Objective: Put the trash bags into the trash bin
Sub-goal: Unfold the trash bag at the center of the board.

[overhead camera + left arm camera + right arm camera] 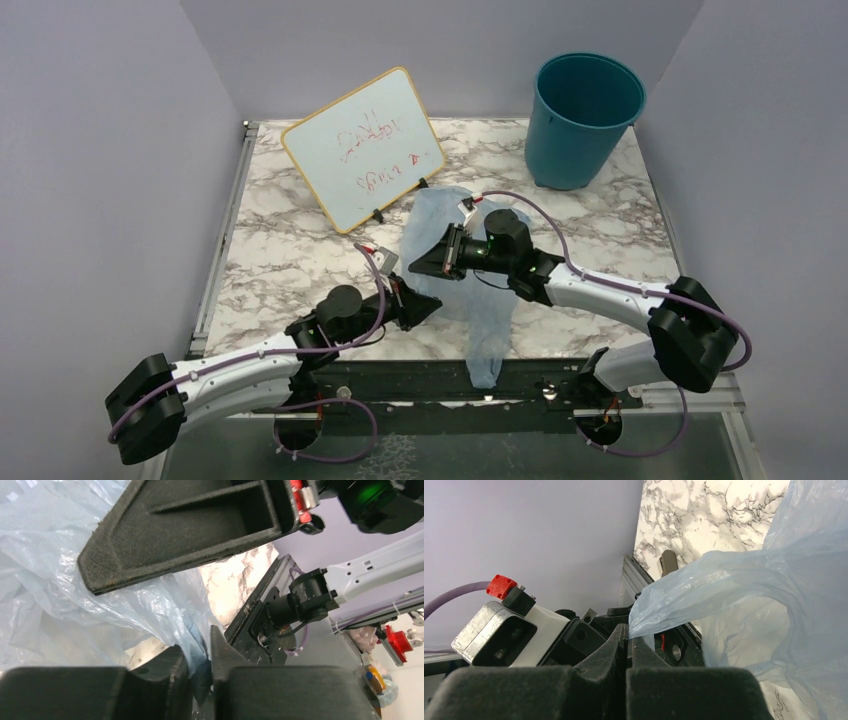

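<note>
The pale-blue trash bag (478, 300) lies crumpled over the middle of the marble table, its tail hanging over the near edge. My left gripper (432, 306) is closing on a fold of the bag's left edge; the film (125, 605) shows between its fingers (199, 652). My right gripper (418, 266) is just above it, shut on a corner of the bag (734, 590) at its fingertips (628, 632). The teal trash bin (580, 120) stands upright at the back right, apart from both grippers.
A small whiteboard (362, 148) with red writing leans on a stand at the back left of the table (280, 260). A metal rail (420, 382) runs along the near edge between the arm bases. Purple walls enclose the sides.
</note>
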